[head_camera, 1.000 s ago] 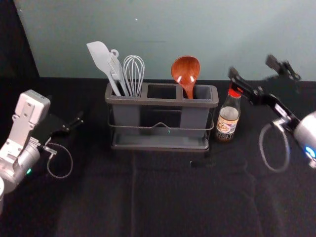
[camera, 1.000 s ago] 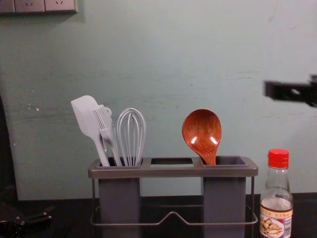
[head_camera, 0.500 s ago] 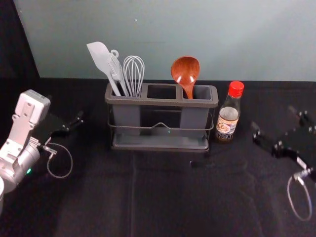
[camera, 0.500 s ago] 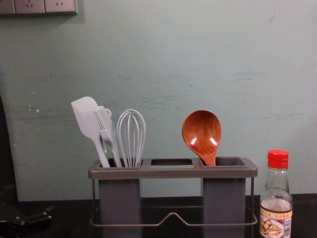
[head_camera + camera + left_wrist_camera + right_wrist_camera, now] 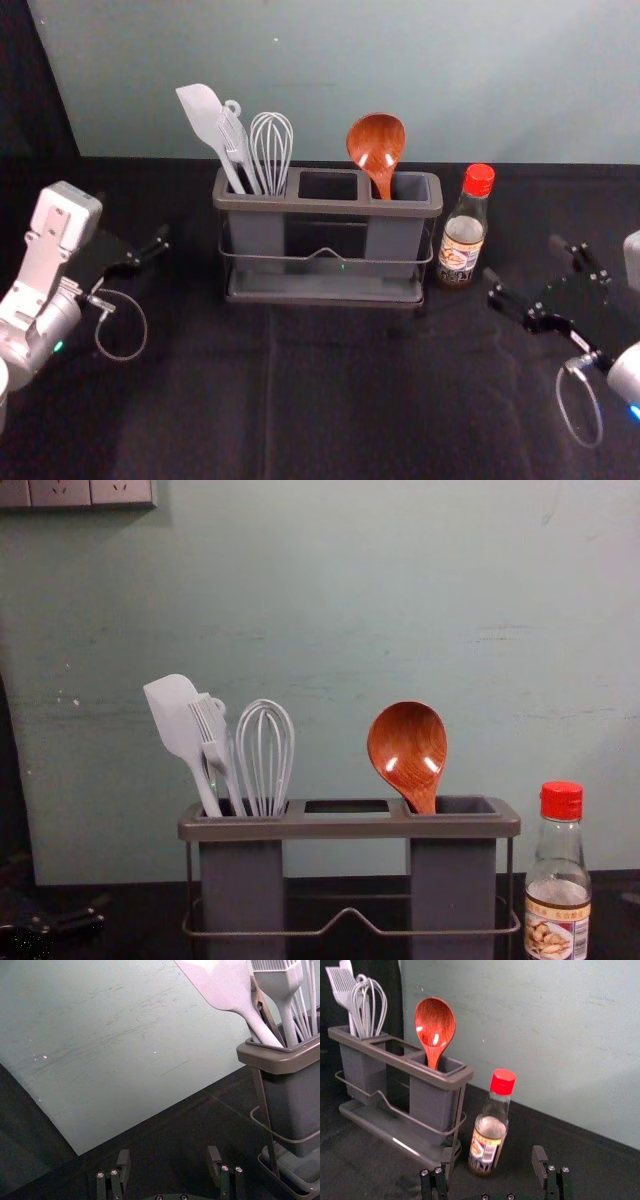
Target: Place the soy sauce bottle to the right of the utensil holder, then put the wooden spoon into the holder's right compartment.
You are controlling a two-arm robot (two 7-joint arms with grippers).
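My right gripper (image 5: 522,258) is open, just right of the upright soy sauce bottle (image 5: 462,240) and apart from it. The red-capped bottle stands to the right of the utensil holder (image 5: 325,208). The wooden spoon (image 5: 376,145) rests bowl-up in the holder's right compartment, its lower handle hidden inside. In the right wrist view, nothing is held between the fingers of the right gripper (image 5: 493,1152), and the bottle (image 5: 489,1132) stands beyond them. My left gripper (image 5: 132,220) is parked left of the holder; its own wrist view shows the left gripper (image 5: 169,1152) open.
The holder's left compartment carries a pale spatula (image 5: 180,720), a brush (image 5: 212,730) and a whisk (image 5: 265,750). Behind everything rises a grey-green wall (image 5: 330,60). Dark cloth (image 5: 330,400) covers the table in front of the holder.
My right gripper has come down and away from beside the bottle's cap, then shifted slightly back toward the bottle. The chest view has lost it. Bottle, spoon and left arm have stayed put.
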